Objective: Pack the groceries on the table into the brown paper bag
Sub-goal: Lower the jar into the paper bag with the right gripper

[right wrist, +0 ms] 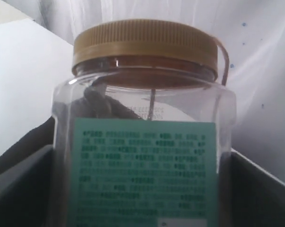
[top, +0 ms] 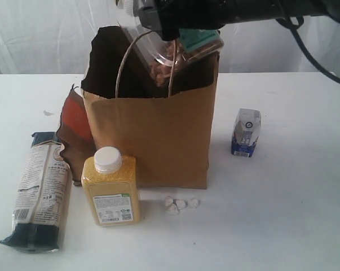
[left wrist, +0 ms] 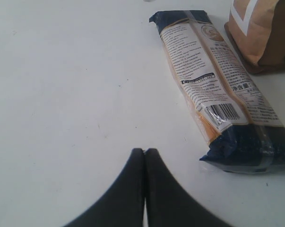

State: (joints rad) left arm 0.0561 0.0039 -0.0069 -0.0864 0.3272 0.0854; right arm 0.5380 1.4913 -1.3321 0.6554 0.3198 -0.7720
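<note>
Left arm: out of the exterior view; its wrist camera looks low across the table (left wrist: 62,94).
Left gripper (left wrist: 144,152): the two dark fingers are pressed together, tips side by side, with nothing between them, well above bare tabletop.
Long noodle packet (top: 43,189): lies flat at the far left, with its long axis running from the near edge toward the back, label up.
Brown-red pouch (top: 75,132): behind the packet, against the bag's left side.
Yellow-grain bottle (top: 110,192): upright, white cap on top, just in front of the bag's left corner.
Brown paper bag (top: 158,135): upright in the middle, mouth open, loop handle raised.
Tiny white lumps (top: 180,204): clustered near the bag's front base.
Right arm: reaches in from the upper right, across the top, ending over the bag's mouth.
Right gripper (top: 168,28): fingers spread wide, clamping the jar's sides.
Gold-lidded clear jar (right wrist: 142,142): tilted, its lower part dipping into the bag's mouth and the lid pointing away from the wrist.
Small blue-white carton (top: 246,132): upright, well to the right of the bag.
</note>
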